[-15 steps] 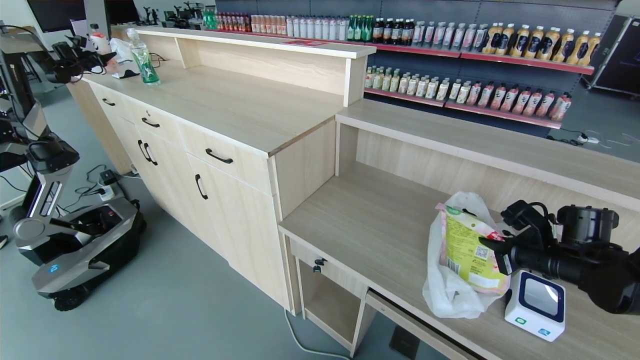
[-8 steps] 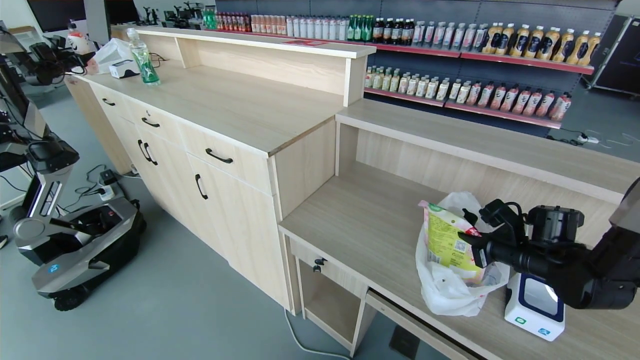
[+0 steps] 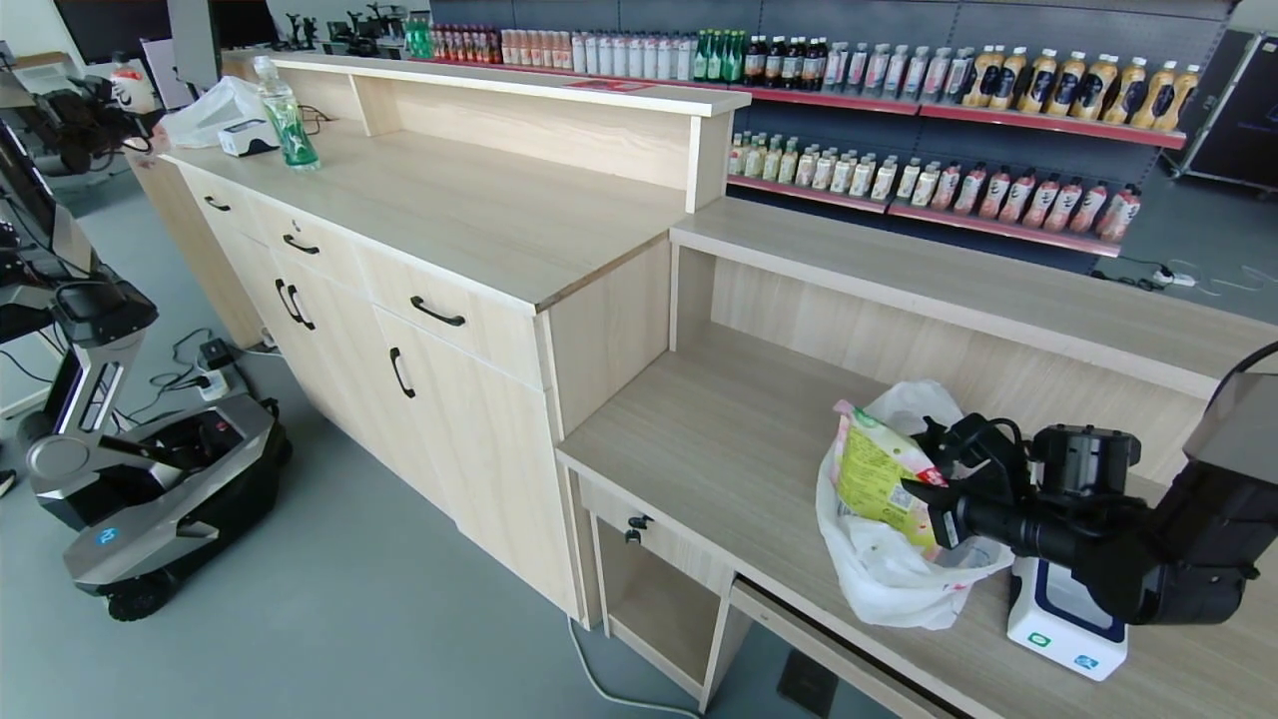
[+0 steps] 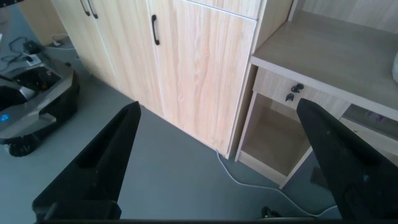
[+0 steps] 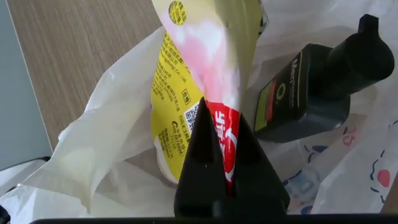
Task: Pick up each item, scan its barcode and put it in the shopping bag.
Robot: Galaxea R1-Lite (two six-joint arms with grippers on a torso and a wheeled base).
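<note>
My right gripper (image 3: 921, 491) is shut on the edge of a yellow-green snack pouch (image 3: 871, 475). The pouch hangs partly inside the mouth of the white shopping bag (image 3: 889, 579) on the low counter. In the right wrist view the fingers (image 5: 205, 155) clamp the pouch's red-and-pink seam (image 5: 211, 56), and a dark bottle (image 5: 311, 87) lies in the bag (image 5: 93, 137) beside it. A white and blue barcode scanner (image 3: 1066, 621) stands just right of the bag, under my right arm. My left gripper (image 4: 217, 107) is open, hanging over the grey floor in front of the cabinets.
The low counter (image 3: 719, 439) has a raised back ledge (image 3: 949, 280) behind the bag. A taller counter (image 3: 479, 210) on the left carries a green bottle (image 3: 288, 115) and another bag (image 3: 210, 108). Another robot (image 3: 130, 469) stands on the floor at left.
My right gripper has carried the pouch left and down, deeper into the mouth of the bag. The other robot's arm at top left has drawn back.
</note>
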